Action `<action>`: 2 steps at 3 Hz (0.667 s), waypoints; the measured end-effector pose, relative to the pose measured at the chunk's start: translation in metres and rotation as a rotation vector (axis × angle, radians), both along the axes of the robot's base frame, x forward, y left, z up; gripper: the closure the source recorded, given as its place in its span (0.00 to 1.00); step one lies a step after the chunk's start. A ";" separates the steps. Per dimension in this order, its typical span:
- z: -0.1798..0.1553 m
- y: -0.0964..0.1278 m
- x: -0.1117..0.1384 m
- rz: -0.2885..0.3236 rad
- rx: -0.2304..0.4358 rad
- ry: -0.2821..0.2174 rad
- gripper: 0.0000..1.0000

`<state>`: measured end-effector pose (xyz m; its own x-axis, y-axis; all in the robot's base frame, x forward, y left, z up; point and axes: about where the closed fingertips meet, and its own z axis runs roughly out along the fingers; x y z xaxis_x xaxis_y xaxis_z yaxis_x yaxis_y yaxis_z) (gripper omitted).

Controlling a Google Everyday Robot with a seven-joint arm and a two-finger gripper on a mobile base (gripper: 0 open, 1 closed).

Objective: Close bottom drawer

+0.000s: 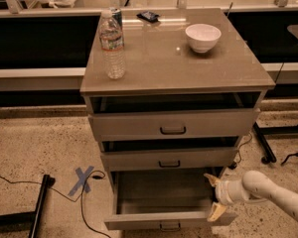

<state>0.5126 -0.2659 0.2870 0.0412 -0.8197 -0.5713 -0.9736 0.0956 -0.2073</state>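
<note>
1. The bottom drawer (159, 200) stands pulled far out at 6 o'clock in the camera view. Its bare interior is exposed, and the front panel with its small loop handle (170, 227) is nearest the camera.
2. My fingers (217, 212) hang spread apart at the drawer's 3 o'clock side, by its right front corner, gripping nothing. I cannot tell whether they touch the side wall.
3. Above, the middle drawer (169, 158) and top drawer (173, 124) each sit slightly out. A water bottle (111, 43) and a bowl (202, 36) stand on the bench (164, 63).
4. By my reckoning the closing has not begun. The whole push toward 12 o'clock remains, until the front panel sits flush with the cabinet.
</note>
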 end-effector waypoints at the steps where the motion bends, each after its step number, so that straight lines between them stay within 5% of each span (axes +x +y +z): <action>1: -0.032 -0.008 0.007 -0.016 -0.026 0.020 0.00; 2: -0.050 -0.010 0.009 0.003 -0.060 0.033 0.00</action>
<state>0.5217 -0.2761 0.2370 0.0253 -0.8523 -0.5225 -0.9802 0.0816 -0.1805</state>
